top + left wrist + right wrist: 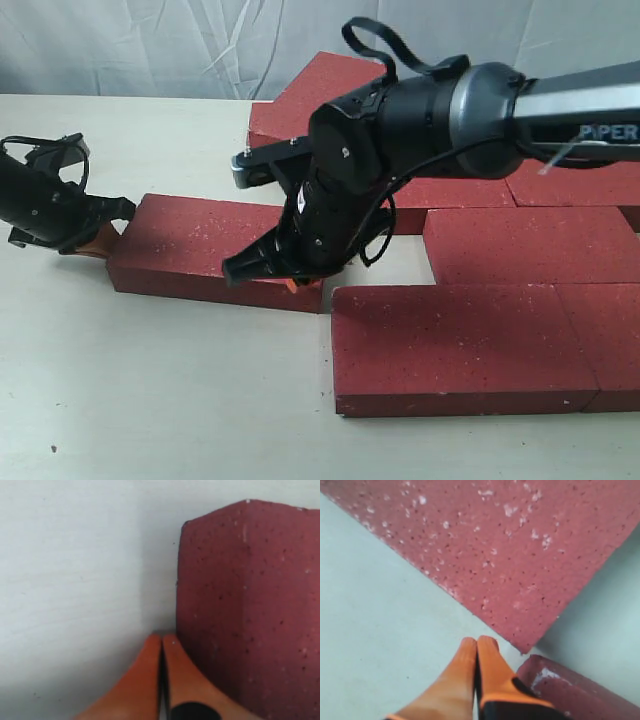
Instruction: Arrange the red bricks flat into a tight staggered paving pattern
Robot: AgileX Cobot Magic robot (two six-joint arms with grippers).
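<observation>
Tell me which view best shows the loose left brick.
The exterior view: the loose brick lies flat, nearly whole, with the right hand over its right end. The left wrist view shows just one end beside the shut left hand. The right wrist view shows brick corners, but I cannot tell whose.

About eight red bricks [465, 345], two pincers [103, 240] [291, 285], one table [150, 400]

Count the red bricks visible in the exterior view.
7 visible: one loose brick at left; two in front; one mid-row; three at back; the right arm may hide more.
</observation>
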